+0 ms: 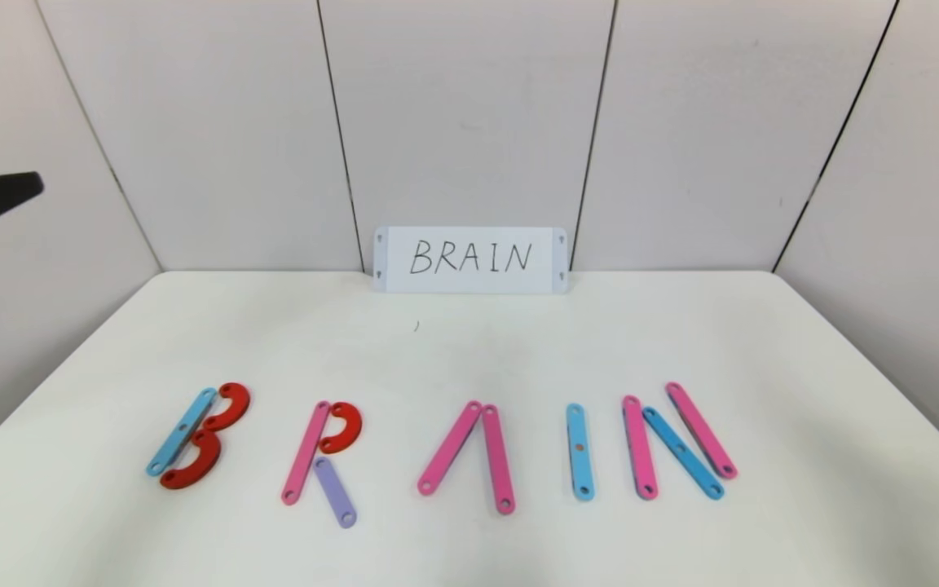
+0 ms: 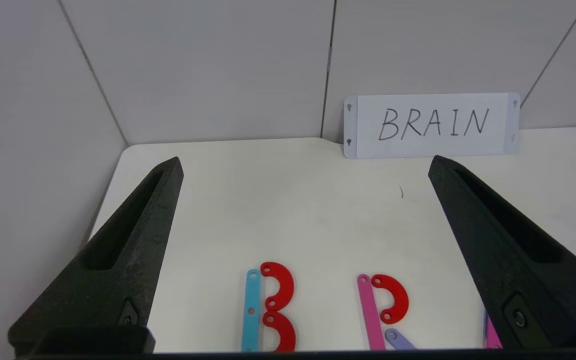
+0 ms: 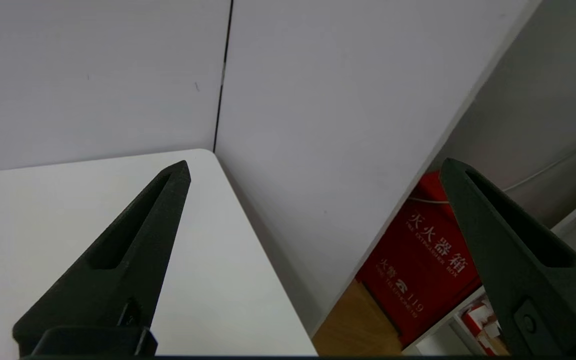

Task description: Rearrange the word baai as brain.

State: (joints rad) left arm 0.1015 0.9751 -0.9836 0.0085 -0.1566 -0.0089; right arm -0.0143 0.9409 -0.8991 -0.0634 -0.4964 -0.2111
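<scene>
Left fingers (image 2: 168, 215) spread wide above the word (image 1: 445, 448), right fingers (image 3: 168, 220) apart, off table corner (image 3: 203, 160)

The head camera looked down at the whole table (image 1: 469, 350). The left wrist camera, lower and nearer, shared the card (image 2: 433, 125). The right wrist camera faced the table's corner (image 3: 203, 160).

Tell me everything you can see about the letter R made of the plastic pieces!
The letter R lies flat on the white table, second from the robot's left, between the B and the A. It is built of three thin, plastic-looking pieces with small holes: a long pink strip leaning as the stem, a red C-shaped curve touching the stem's upper part as the bowl, and a short purple strip slanting down as the leg. No gripper touches it.
</scene>
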